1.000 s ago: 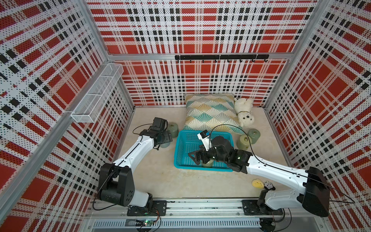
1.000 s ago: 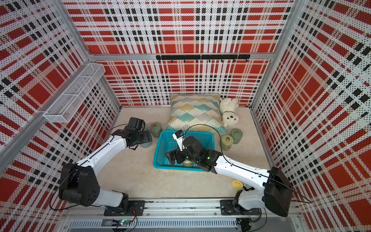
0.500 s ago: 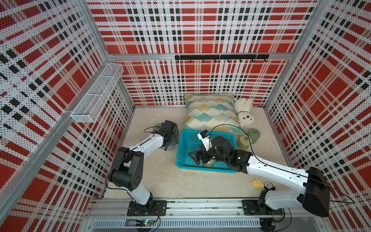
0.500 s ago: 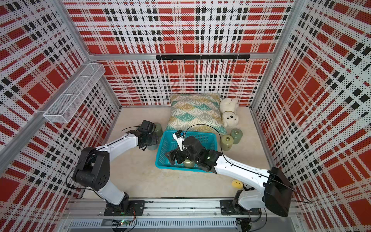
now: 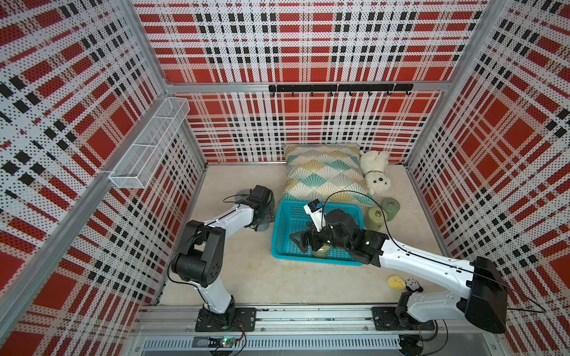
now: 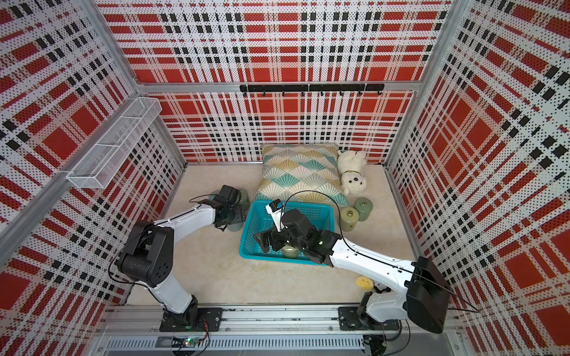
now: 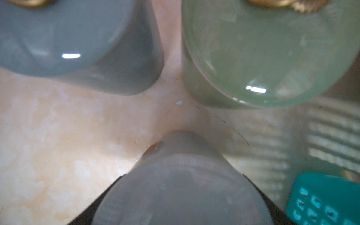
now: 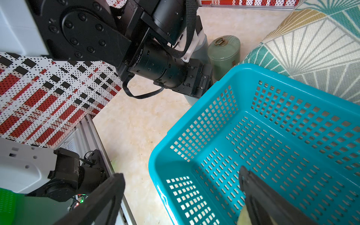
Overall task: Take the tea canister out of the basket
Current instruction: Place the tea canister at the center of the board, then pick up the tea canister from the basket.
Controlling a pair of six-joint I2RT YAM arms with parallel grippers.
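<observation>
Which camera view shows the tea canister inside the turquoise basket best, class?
A top view: the tea canister stands at the basket's near wall, partly under the right pincer. The right wrist view catches only a pale sliver; the left wrist view misses it.

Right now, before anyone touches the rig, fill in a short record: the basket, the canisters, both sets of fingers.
basket: turquoise, perforated, in front of the cushion
inside: one pale tea canister by the near wall
right fingers: open over the tea canister, gripping nothing
left fingers: beside the basket, closed around a grey canister
right of basket: yellowish canister, sage canister
near left fingers: blue-grey canister, green canister
task: not yet done
</observation>
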